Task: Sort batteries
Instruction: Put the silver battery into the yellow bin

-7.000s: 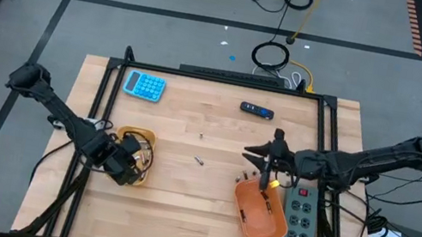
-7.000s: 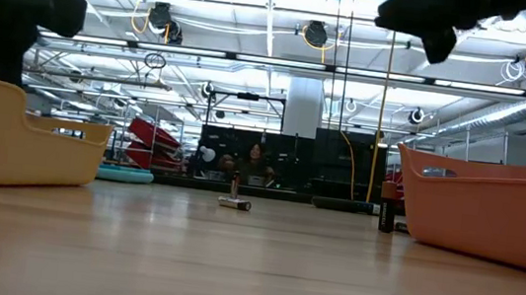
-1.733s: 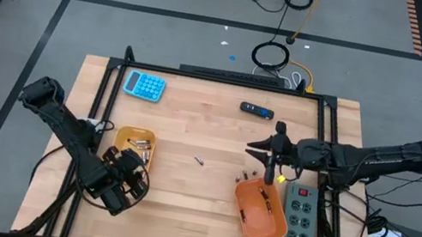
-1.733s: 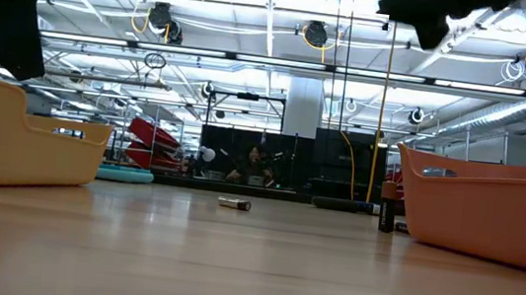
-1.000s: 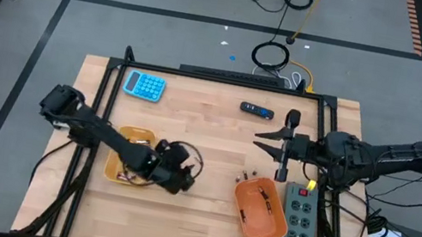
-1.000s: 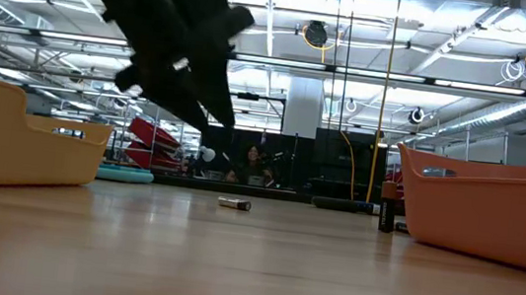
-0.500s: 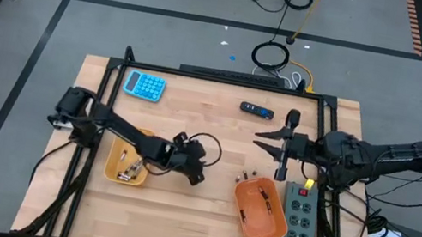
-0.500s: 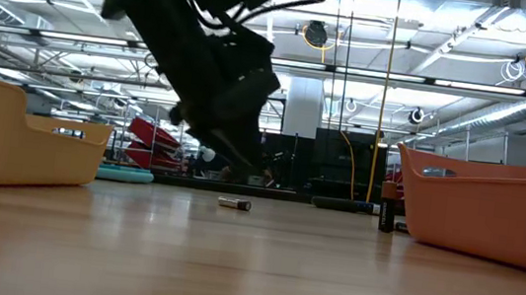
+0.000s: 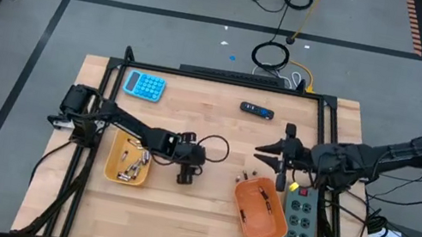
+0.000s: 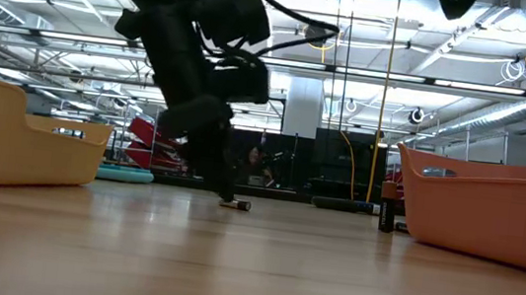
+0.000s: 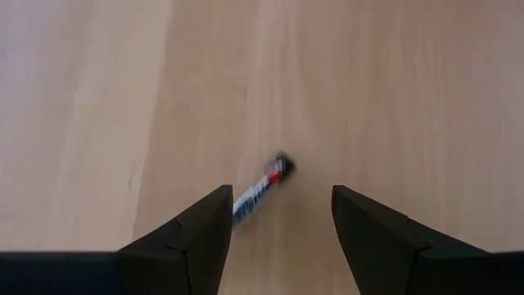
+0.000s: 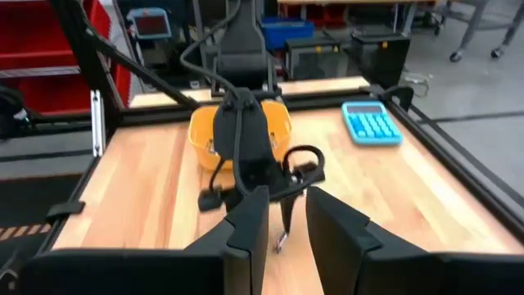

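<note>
Reaching out from above the yellow bin [image 9: 124, 175], the left arm has swung across the tabletop [image 9: 203, 213] toward its middle, and the left tool [image 11: 278, 215] has come down over a loose battery [image 11: 260, 190]. The upright battery seen earlier behind it is gone from the low view.

In the left wrist view the left tool's 2 fingers [image 11: 196, 229] stand spread, with nothing between them yet. The battery lies flat on the wood just ahead of the tips, closer to 1 finger than the other and not touching either. Its long axis runs slantwise across the gap rather than along it, with the dark-capped end pointing away from the tool and toward the far finger.

The step in hand looks like the approach to pick up this 1 battery. The next move probably calls for a small shift to centre the battery in the gap, perhaps a turn of the wrist to square the fingers across its length, then a short drop and a squeeze.

Off to the side, the right tool [image 9: 282, 159] waits high up behind the orange bin [image 9: 250, 217], its fingers [image 12: 246, 225] parted by a narrow gap and holding nothing. More batteries [image 9: 246, 176] lie just beside that bin.
</note>
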Controlling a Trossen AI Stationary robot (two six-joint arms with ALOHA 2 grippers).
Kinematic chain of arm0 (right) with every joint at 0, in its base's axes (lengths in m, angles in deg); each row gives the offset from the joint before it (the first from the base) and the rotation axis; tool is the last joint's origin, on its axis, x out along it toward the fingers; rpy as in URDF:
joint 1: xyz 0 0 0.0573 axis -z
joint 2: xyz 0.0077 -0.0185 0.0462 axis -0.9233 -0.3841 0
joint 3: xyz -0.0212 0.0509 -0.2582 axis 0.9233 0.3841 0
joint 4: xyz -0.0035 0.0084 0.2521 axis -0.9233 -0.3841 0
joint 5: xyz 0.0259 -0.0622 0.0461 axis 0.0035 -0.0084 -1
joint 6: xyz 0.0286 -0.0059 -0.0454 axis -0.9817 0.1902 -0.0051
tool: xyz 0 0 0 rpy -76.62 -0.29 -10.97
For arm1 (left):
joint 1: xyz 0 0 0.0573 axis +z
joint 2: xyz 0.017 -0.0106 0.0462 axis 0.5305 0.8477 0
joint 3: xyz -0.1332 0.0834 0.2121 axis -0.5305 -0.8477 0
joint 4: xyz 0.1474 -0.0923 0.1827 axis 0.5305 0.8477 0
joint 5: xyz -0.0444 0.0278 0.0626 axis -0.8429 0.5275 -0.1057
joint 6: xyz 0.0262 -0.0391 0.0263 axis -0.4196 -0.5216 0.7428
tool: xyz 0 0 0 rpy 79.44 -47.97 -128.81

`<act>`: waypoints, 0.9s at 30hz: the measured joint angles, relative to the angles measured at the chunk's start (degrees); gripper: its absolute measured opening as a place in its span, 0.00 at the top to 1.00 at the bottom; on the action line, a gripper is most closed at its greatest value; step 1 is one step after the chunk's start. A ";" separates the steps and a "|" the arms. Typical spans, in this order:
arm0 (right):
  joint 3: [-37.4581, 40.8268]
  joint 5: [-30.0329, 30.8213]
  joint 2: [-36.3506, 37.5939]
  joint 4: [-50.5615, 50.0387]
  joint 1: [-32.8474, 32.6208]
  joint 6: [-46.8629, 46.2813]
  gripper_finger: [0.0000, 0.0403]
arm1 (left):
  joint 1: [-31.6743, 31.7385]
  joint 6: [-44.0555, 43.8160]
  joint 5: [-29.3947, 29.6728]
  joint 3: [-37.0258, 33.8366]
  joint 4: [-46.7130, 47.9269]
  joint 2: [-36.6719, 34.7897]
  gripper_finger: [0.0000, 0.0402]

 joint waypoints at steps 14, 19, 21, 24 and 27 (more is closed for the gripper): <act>0.00 12.81 -0.04 -4.19 -10.21 -6.91 0.81 | 1.62 11.02 0.80 0.00 2.93 0.00 0.46; 0.01 13.11 -0.08 -4.64 -11.35 -7.85 0.81 | 1.65 12.63 -0.67 0.00 0.73 0.28 0.46; 0.01 13.47 -0.34 -4.46 -11.56 -7.87 0.81 | 2.00 12.52 -2.04 0.01 -1.16 1.14 0.48; 0.04 14.34 -0.83 -4.44 -11.88 -8.00 0.81 | 2.76 12.13 -4.08 0.14 -2.29 2.75 0.55; 0.04 14.48 -0.96 -4.36 -11.90 -7.98 0.81 | 3.17 12.15 -6.99 0.20 -3.38 4.65 0.71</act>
